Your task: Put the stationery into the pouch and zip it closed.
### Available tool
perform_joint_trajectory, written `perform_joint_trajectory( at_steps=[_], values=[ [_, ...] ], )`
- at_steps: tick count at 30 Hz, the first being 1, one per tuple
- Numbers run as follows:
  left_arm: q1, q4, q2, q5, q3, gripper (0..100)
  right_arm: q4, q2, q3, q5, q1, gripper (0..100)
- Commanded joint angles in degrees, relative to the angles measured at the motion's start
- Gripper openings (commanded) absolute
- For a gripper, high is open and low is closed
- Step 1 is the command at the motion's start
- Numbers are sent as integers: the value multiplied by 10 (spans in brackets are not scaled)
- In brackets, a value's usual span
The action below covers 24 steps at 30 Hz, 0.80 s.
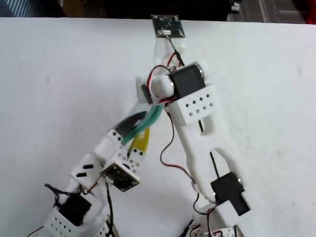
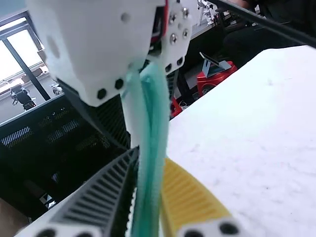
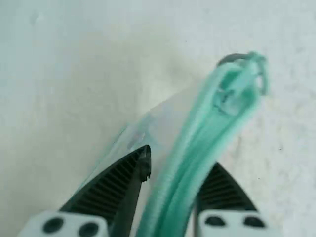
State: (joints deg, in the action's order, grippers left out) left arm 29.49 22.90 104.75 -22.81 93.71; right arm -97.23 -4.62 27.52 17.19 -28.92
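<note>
The pouch is clear with a teal zip edge (image 1: 148, 118), and it hangs between both grippers above the white table (image 1: 59, 74). My left gripper (image 1: 136, 131), with one black ribbed finger (image 2: 98, 197) and one yellow finger (image 2: 192, 197), is shut on the teal zip edge (image 2: 148, 148). My right gripper (image 3: 180, 163) is shut on the same edge farther along, its black fingers (image 3: 118, 182) on either side of the zip. The zip pull (image 3: 237, 84) sticks out past the right fingertips. The clear pouch wall (image 3: 158, 118) shows beside the zip. The right arm's white wrist (image 2: 98, 49) sits just above the left gripper (image 2: 150, 160).
The right arm (image 1: 207, 143) runs from the front right up to the table's middle, with red and black cables (image 1: 170, 148) looping beside it. The table's far edge (image 1: 74, 18) lies at the back. Bare table spreads to the left and right.
</note>
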Motion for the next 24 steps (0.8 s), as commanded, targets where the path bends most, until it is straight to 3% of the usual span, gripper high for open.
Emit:
perform_joint_trajectory(
  at_steps=[1,5,8,12,15,19,24],
  values=[
    [-2,81,-5,0,-31,82,-8,-17,25,3,20,30],
    [-13,213,-5,75,-109,223,-8,-21,54,3,16,18],
    [-36,280,-5,130,-168,253,-8,-21,79,3,19,17],
    [-48,343,-5,138,-222,268,10,-22,119,2,21,17],
    [-55,370,-5,138,-260,264,49,-22,130,-45,17,17],
    [-140,372,-5,173,-300,263,134,-22,125,-116,-4,17],
    [-305,337,-5,318,-313,263,273,-34,118,-119,-67,17]
  ],
)
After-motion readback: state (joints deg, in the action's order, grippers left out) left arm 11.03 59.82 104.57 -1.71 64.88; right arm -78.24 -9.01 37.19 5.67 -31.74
